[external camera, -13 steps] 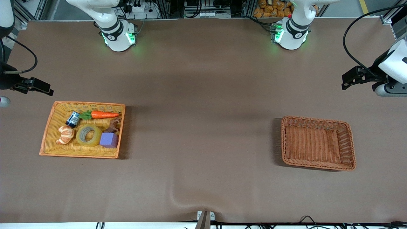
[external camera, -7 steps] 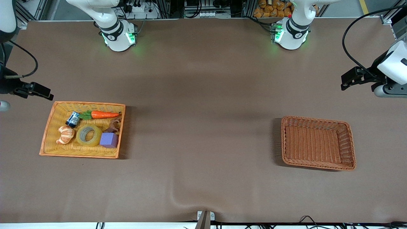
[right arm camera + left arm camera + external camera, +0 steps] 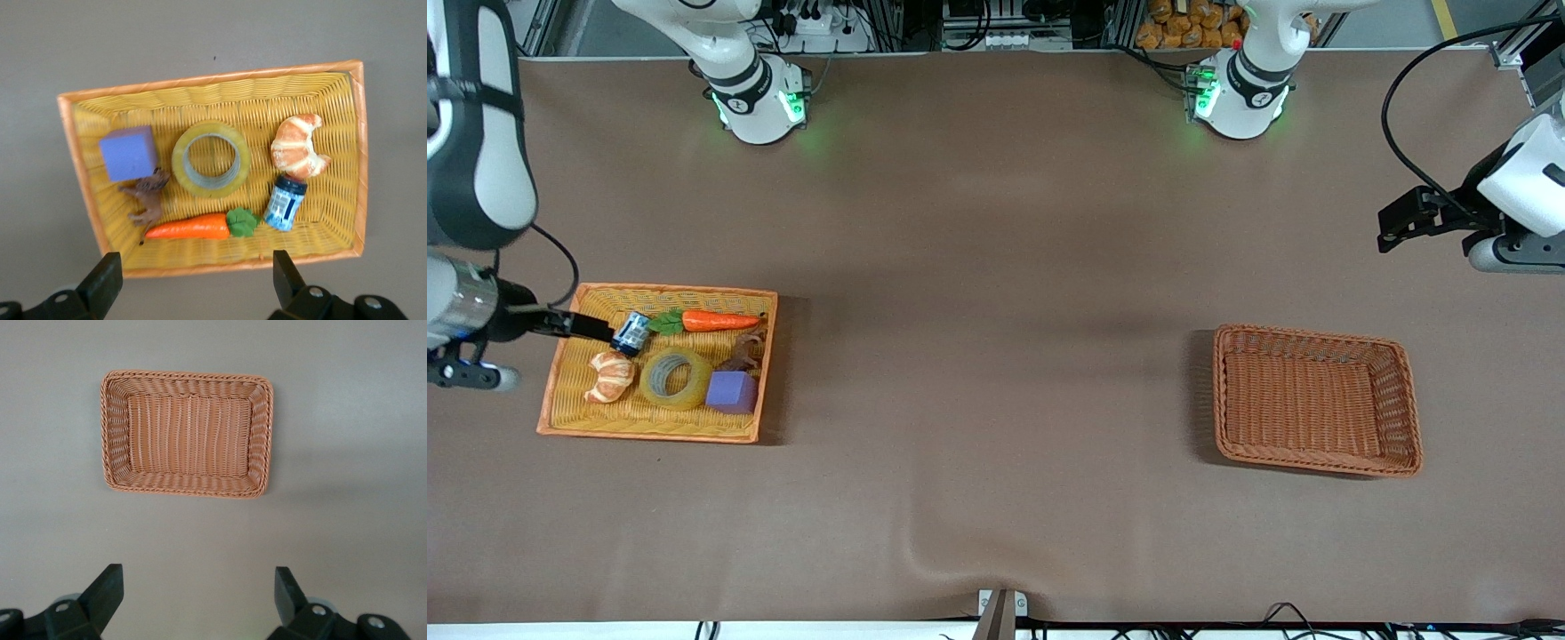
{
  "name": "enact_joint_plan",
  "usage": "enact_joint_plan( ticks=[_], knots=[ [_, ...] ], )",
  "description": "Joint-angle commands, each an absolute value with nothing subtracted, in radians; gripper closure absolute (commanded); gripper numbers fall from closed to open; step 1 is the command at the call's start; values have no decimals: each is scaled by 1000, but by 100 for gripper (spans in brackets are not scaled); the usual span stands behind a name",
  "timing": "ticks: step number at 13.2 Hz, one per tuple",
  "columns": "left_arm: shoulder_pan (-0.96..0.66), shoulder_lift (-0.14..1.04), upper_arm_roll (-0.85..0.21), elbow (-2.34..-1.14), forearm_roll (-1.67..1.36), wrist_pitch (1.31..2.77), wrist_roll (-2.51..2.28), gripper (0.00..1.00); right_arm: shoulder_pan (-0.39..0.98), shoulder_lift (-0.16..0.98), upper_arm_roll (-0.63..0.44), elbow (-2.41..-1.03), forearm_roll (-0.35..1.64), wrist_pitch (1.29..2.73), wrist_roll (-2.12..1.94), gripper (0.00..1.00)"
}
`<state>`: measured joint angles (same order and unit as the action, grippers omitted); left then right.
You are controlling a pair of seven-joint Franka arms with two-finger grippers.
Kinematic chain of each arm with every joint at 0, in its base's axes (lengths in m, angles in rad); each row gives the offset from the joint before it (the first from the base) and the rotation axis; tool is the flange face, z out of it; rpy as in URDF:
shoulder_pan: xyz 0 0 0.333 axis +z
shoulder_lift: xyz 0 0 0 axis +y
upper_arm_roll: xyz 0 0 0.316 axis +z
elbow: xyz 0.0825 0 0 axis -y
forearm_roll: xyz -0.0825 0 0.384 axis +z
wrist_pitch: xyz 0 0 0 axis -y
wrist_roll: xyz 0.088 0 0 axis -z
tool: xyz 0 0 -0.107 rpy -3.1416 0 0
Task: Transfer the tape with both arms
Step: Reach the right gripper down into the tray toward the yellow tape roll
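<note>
Tape (image 3: 675,379) is lying flat in the yellow basket (image 3: 578,307) at the right arm's end of the table (image 3: 996,267), hole facing up. It's packed in: croissant toy (image 3: 609,375) just beside it on one side, purple cube (image 3: 732,391) just beside it on the other, small blue can (image 3: 631,332) and carrot (image 3: 711,320) farther from the front camera, brown toy figure (image 3: 745,354) near the cube. Right hand (image 3: 193,280) hangs over the yellow basket, fingers spread wide, nothing in it; wrist view looks straight down on the roll. Left hand (image 3: 197,597) is also spread wide and empty, up over bare table at the left arm's end near the brown basket (image 3: 1405,391), which holds nothing. That arm is waiting. Handling guess: the roll is light and stiff, a rigid core with smooth wound film, so the outer face is probably a bit slippery but won't crush. Can't tell whether the jaws would span the full outer width, so I'd go one finger down the hole and one outside, pinching the ring wall. Pick the stretch of wall on the carrot side or the side nearest the front camera, where the neighbours leave the most room. A grip there also leaves the rest of the ring exposed for the left hand at handover.
</note>
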<state>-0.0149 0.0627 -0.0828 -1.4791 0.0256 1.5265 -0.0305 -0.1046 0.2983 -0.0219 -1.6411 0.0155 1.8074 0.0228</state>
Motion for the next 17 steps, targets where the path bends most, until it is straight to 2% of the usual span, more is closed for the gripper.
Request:
enact_joint_plan(
  ticks=[1, 9, 17],
  knots=[
    [-12, 60, -86, -1476, 6, 1516, -37, 0, -150, 366, -6, -1621, 5, 1851, -13, 0],
    [-14, 66, -86, -1477, 6, 1517, -37, 0, -166, 557, -6, -1643, 2, 2055, -40, 0],
    [-17, 67, -89, -1477, 6, 1519, -37, 0, -161, 633, -8, -1660, -2, 2069, -345, 0]
  ],
)
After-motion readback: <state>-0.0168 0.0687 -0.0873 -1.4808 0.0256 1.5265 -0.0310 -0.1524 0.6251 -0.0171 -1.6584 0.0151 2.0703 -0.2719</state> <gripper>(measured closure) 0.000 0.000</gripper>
